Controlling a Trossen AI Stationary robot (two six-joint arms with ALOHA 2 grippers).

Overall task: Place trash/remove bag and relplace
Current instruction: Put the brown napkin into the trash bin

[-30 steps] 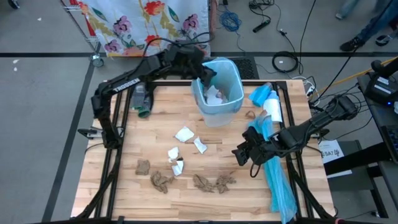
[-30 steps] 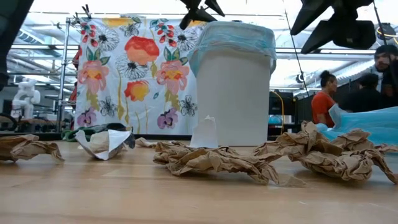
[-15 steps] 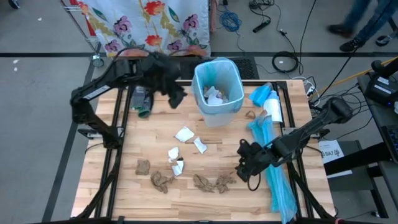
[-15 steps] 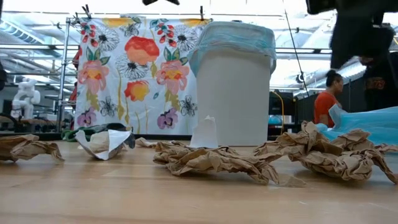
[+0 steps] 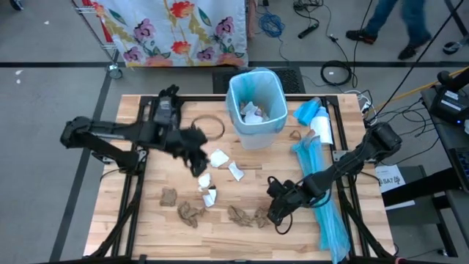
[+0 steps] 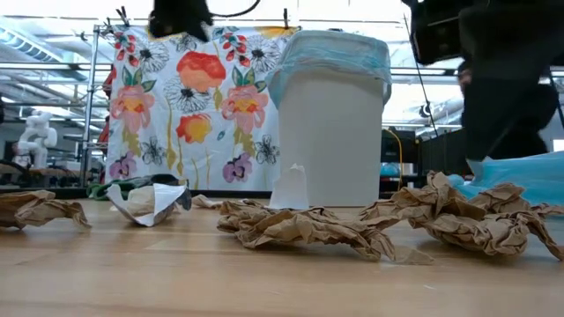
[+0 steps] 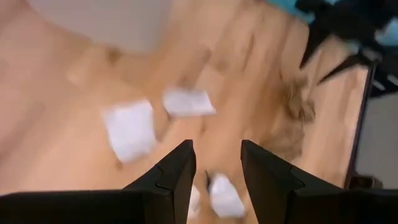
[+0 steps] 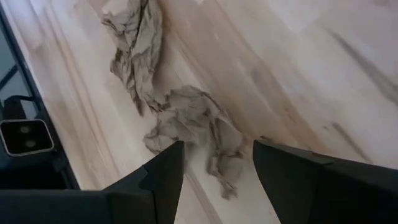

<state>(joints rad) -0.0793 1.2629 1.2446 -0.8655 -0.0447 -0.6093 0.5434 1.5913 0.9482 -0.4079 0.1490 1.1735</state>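
Brown paper scraps [image 5: 244,215] and white tissue scraps [image 5: 218,158] lie scattered over the near half of the wooden table. A white bin [image 5: 256,107] lined with a light-blue bag stands at the far middle, with white tissue [image 5: 252,112] inside it. My left gripper [image 7: 216,163] is open and hovers over the white tissues [image 7: 129,129], left of them in the high view [image 5: 196,152]. My right gripper [image 8: 217,168] is open above a crumpled brown scrap [image 8: 198,124], at the near right [image 5: 275,210].
Long light-blue plastic sheets [image 5: 324,205] lie along the table's right side, next to my right arm. A dark ring [image 5: 209,127] and a green-dark object [image 5: 167,121] sit at the far left. A flowered cloth [image 6: 189,97] hangs behind the table. A person [image 5: 396,18] walks beyond the far edge.
My left gripper has swung away from over the bin, toward the table's left and then its near edge, and now hangs by the white tissues. My right gripper has moved toward the near edge and slightly left, and hovers over the brown scraps. The scraps have not moved.
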